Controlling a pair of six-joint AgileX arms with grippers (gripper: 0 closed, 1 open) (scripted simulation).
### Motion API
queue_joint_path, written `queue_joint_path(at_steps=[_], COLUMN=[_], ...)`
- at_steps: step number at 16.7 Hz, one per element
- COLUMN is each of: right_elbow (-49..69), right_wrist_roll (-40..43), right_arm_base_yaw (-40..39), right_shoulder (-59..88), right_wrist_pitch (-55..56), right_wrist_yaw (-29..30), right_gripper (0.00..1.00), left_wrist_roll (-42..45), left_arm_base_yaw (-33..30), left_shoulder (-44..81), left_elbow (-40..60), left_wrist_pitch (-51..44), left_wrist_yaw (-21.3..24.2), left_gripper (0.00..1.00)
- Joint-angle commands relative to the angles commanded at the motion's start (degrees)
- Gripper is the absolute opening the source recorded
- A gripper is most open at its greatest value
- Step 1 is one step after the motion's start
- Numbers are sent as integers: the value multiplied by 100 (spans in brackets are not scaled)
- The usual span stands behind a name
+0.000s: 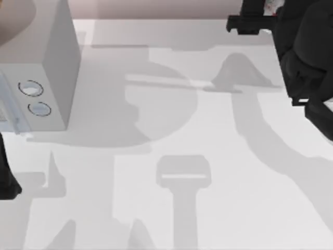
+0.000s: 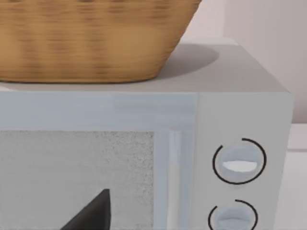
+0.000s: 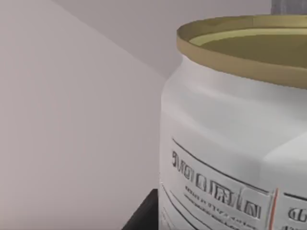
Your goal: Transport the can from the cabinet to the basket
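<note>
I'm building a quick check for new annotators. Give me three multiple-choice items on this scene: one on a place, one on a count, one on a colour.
1. Where does the basket sit?
A. on top of the grey box
B. on the table beside it
C. inside the box

2. How many dials does the grey box carry?
A. one
B. two
C. four

3. What colour is the can's top rim?
A. red
B. blue
C. dull gold

Key: 1 A, the left wrist view shows the wicker base resting on the box's top. 2 B, two round dials stacked on its front panel. 3 C, the right wrist view shows a gold rim above a white side.
</note>
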State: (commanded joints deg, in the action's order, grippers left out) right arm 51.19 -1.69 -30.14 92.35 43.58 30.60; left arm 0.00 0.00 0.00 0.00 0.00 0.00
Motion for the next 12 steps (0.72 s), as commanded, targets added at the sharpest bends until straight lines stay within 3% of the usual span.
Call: queue_joint_path(at_steps=[7,12], right_elbow=[1976,2801], right_wrist_roll=[46,80], right_arm_base_yaw=[-1105,-1556], right_shoulder=[3709,5251], right_wrist_pitch=[1542,2162], right_wrist_yaw=[1172,1660], right_gripper=[0,0], left_wrist_roll=[0,0], left_arm_base_yaw=[0,0], left_shoulder=[0,0], left_elbow=[0,0], left_wrist_pitch=[0,0], left_wrist_yaw=[0,0], left_gripper=[100,100])
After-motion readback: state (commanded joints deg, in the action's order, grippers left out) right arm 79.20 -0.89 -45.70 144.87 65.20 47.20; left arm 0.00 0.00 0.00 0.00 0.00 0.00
